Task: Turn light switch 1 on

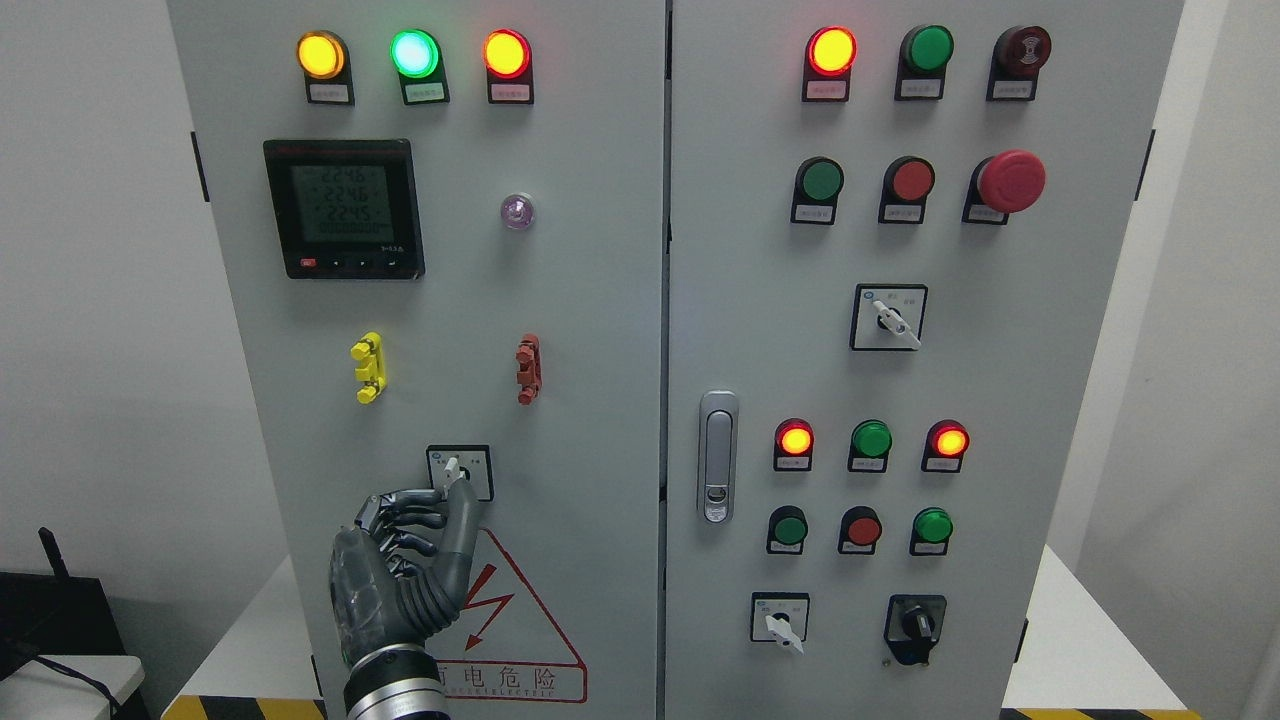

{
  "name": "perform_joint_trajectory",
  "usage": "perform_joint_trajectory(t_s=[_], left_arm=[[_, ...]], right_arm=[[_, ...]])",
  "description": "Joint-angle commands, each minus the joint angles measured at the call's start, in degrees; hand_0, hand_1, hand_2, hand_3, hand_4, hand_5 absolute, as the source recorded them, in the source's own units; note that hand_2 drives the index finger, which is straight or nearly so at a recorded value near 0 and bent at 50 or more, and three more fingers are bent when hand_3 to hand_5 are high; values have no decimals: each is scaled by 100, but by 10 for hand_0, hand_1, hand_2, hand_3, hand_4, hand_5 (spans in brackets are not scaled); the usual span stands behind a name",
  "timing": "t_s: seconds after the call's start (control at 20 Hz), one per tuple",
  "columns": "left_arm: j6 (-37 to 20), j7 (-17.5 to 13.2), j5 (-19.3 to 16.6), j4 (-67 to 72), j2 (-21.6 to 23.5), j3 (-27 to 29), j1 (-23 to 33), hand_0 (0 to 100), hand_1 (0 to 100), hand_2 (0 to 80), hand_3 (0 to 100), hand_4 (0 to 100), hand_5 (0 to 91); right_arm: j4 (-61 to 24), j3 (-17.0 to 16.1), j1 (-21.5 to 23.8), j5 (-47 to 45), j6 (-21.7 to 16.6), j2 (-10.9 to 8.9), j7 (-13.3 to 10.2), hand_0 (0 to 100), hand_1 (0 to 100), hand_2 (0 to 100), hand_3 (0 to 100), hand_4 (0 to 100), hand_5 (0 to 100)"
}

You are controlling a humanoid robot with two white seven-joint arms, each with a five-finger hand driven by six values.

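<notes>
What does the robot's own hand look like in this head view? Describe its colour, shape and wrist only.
Only the left hand shows. It is a human-shaped dark grey hand with a glossy, slightly translucent shell over the back, segmented jointed fingers with black links, and a ribbed thumb base. At the wrist sits a black band above a shiny silver metal section. No cables or markings are visible.

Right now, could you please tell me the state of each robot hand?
Left hand: fingers curled, fingertips at the rotary switch lever; whether they grip it cannot be told.
Right hand: not in view.
</notes>
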Motion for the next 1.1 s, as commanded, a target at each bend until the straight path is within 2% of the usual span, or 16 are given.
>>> perform_joint_trajectory(t_s=[0.0,1.05], left_arm=[[58,-23,-7,-4,4,-34,-21,223,498,502,693,794,844],[330,-49,1,5,13,-43,-162,252,467,511,697,797,848]], right_arm=[[-1,0,0,-97,-5,0,-1,120,389,0,0,0,0],[-1,0,0,-97,3,0,-1,120,389,0,0,0,0]])
